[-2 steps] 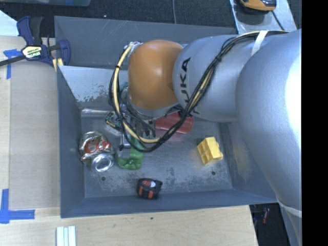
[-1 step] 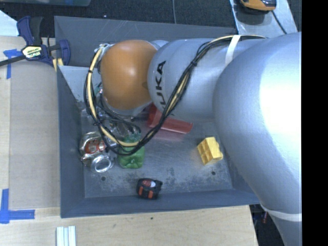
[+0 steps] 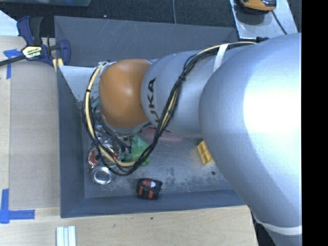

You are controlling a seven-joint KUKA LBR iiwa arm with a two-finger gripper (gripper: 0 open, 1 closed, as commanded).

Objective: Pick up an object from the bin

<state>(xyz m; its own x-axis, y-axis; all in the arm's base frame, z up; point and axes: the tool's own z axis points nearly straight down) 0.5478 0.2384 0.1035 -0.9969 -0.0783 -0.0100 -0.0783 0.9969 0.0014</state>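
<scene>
Nearest the camera, the large grey arm link (image 3: 256, 117) is seen crossing the bin (image 3: 70, 152) from its right edge, and the back part of the right half of the floor is covered by it. An orange cover (image 3: 120, 94) is fitted at the wrist, with cables (image 3: 91, 111) looped round it. The gripper (image 3: 109, 152) is lowered beneath that cover, close to the left wall and toward the front-left corner. Its opening is hidden and cannot be told, and nothing can be confirmed as held. Three things are located next to it: a green crumpled item (image 3: 140, 150) just beside it toward the bin's right edge, a silver ring (image 3: 101, 176) just in front, and a reddish-brown item (image 3: 92, 158) between it and the left wall. A black-and-orange item (image 3: 148, 188) lies near the front wall, apart from these. A yellow block (image 3: 204, 152) lies at the arm link's edge. Bare floor is left along the front wall between these two; little room is left toward the left wall
</scene>
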